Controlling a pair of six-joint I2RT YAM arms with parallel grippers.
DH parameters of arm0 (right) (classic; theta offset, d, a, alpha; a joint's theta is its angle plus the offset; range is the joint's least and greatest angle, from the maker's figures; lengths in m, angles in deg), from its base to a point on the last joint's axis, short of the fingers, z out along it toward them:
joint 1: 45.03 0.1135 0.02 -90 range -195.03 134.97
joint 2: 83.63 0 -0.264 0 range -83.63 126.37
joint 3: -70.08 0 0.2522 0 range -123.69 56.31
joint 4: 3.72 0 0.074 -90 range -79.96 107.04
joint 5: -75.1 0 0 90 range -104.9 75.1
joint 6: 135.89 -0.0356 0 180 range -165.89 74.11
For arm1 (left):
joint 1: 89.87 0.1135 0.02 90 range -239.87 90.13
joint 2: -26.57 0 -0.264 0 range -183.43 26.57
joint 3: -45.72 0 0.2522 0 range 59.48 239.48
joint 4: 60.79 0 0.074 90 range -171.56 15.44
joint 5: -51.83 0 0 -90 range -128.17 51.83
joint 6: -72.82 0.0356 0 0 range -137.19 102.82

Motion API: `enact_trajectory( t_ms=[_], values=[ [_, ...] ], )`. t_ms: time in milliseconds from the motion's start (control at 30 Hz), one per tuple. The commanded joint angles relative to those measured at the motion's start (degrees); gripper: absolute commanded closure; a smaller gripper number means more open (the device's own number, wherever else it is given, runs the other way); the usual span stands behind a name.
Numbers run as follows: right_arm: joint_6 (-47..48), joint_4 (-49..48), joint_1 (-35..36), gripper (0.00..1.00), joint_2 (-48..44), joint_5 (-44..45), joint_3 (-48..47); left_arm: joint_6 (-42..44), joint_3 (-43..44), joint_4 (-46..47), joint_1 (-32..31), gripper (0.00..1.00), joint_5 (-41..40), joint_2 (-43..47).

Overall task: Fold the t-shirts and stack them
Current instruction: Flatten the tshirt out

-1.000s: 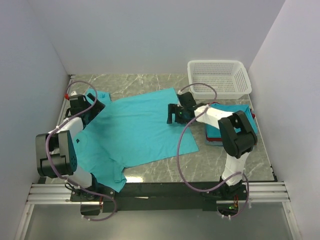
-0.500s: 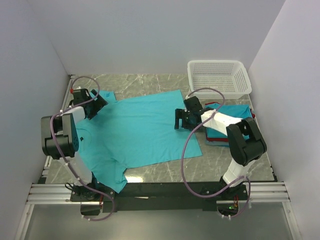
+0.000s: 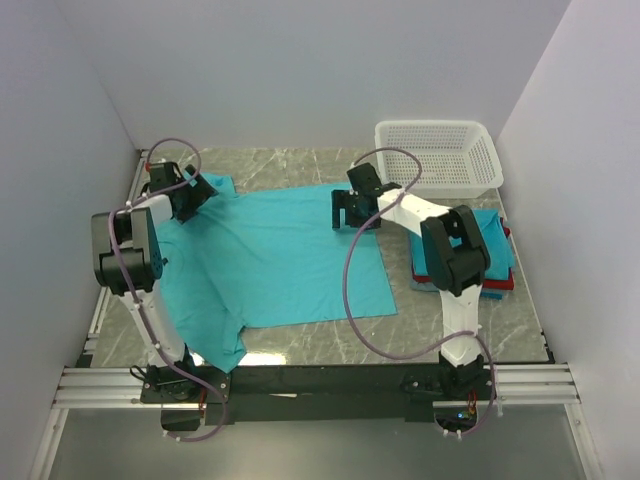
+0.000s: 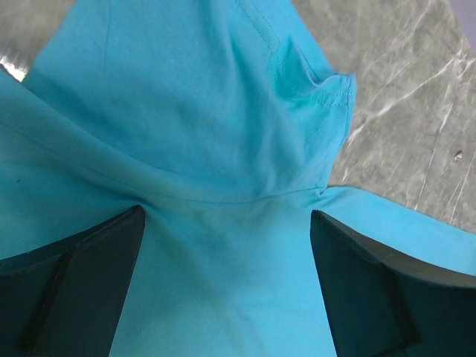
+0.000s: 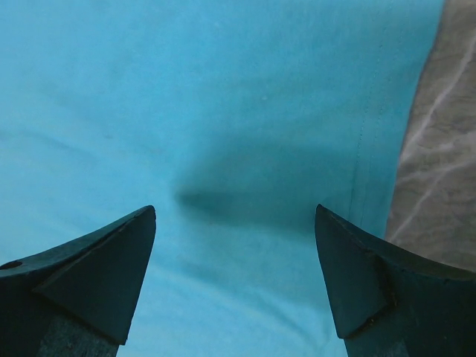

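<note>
Marble table: t-shirt, basket, folded stack

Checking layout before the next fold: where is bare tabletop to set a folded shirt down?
Bare marble lies along the far wall, behind the spread t-shirt and left of the basket, and along the near edge before the shirt's hem and folded stack. Crowded: the right side, where basket and stack sit close together.
</note>
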Motion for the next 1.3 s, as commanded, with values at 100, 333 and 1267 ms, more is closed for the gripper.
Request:
enact_trajectory(
  t_ms=[100, 333, 1267],
  values=[
    [-0.42, 7.61, -0.95, 0.07, 6.55, 1.36, -7.56, 3.30, 6.91, -4.35, -0.12, 0.01, 4.79, -6.27],
    [0.10, 13.68, -3.68, 0.07, 12.27, 2.15, -15.12, 7.69, 17.71, -9.26, -1.35, 0.01, 7.16, -12.78],
    [9.17, 7.30, 0.09, 0.05, -2.44, 1.36, -26.85, 0.60, 14.02, -17.52, -2.58, 0.01, -6.69, 10.56]
  ],
)
